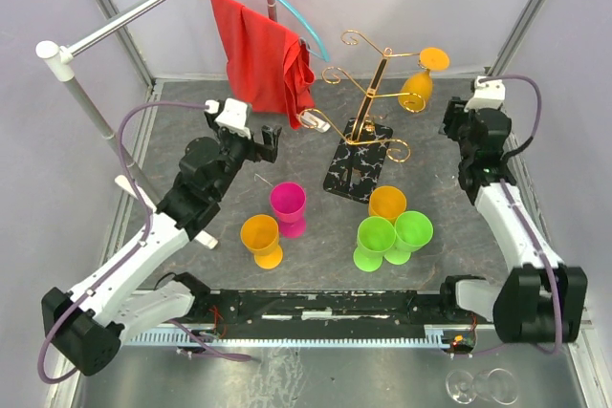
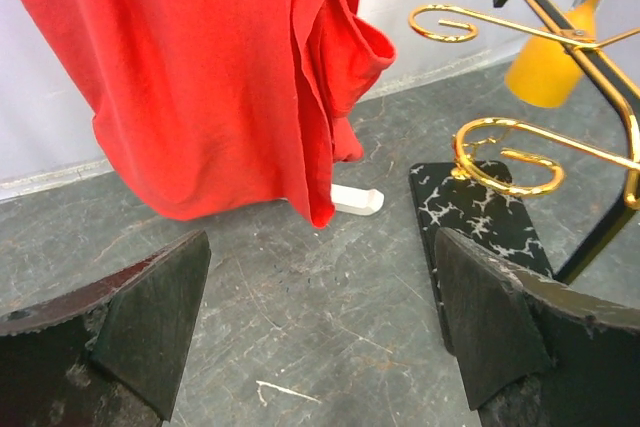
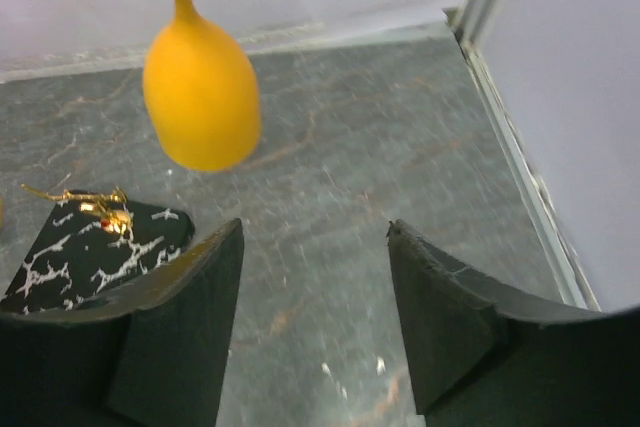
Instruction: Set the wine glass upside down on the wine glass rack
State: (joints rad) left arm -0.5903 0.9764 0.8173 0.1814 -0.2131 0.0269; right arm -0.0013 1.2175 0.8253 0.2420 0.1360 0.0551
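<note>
Right hand (image 3: 313,247), wide open and empty, sits near the wine glass (image 3: 200,97) hanging upside down on the wine glass rack (image 1: 371,97) (by its foot only), so a stray nudge could unhook it.

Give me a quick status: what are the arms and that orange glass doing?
Open and empty: left gripper, right gripper. Orange wine glass hangs upside down on gold rack. Red cloth hangs close beside rack.
</note>
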